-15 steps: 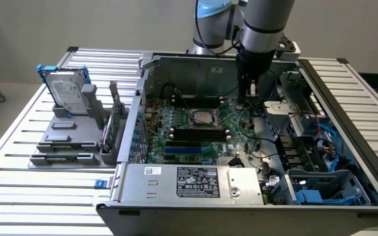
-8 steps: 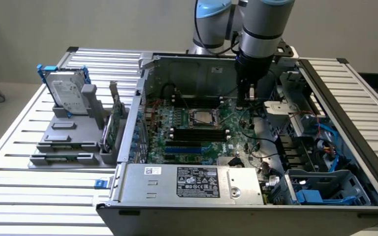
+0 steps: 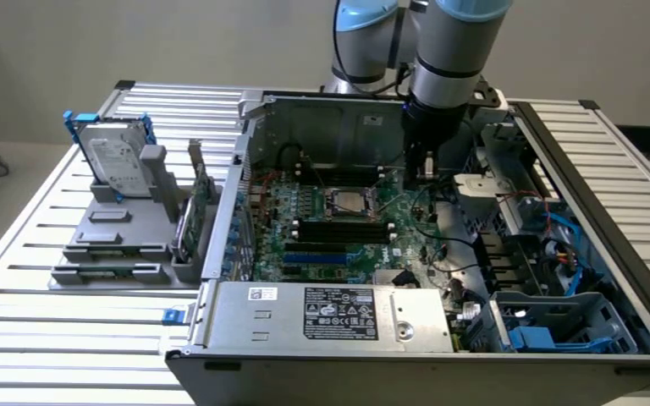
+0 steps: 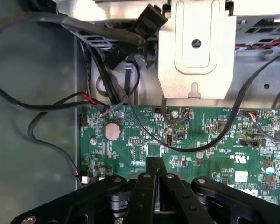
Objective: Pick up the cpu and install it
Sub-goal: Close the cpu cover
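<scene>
One gripper (image 4: 154,164), clamped shut on nothing I can see, hangs over the green board (image 4: 210,135) (inside the open computer case (image 3: 325,127)).

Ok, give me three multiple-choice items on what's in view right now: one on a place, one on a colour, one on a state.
1. Where is the hard drive?
A. upright on the grey stand beside the computer case
B. inside the case
C. in the hand

2. What colour is the circuit board?
A. red
B. black
C. green

3. How is the hand set?
A. shut
B. wide open
C. clamped on a cable

Answers:
1 A: the drive stands on the stand, to the exterior view's left of the case.
2 C: the wrist view shows green board below the hand.
3 A: its fingers meet above the board.
</scene>
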You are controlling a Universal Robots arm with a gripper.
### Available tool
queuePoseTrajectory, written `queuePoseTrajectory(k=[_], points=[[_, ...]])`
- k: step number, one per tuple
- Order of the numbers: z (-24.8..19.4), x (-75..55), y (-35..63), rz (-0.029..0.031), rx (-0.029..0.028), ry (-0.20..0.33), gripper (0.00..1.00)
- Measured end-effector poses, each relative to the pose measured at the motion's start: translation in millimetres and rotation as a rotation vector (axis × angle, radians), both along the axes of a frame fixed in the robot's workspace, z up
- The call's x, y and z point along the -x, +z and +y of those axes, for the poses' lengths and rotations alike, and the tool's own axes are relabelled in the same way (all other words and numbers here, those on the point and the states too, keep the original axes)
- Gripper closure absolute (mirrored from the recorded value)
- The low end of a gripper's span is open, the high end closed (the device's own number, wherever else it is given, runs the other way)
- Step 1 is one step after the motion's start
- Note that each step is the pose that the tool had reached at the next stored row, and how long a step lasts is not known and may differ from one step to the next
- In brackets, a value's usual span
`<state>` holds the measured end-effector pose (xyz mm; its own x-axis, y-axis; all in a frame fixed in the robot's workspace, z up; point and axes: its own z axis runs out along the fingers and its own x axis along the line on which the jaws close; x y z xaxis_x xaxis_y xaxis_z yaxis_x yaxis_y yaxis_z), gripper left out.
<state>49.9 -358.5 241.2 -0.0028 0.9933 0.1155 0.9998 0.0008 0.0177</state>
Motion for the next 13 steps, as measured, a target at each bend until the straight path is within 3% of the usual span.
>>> queuePoseTrajectory(k=[12, 13], points=[[0.0, 2.3, 0.0, 0.1604, -0.0055, 0.000, 0.89], [0.0, 3.8, 0.1, 0.1683, -0.0054, 0.000, 0.89]])
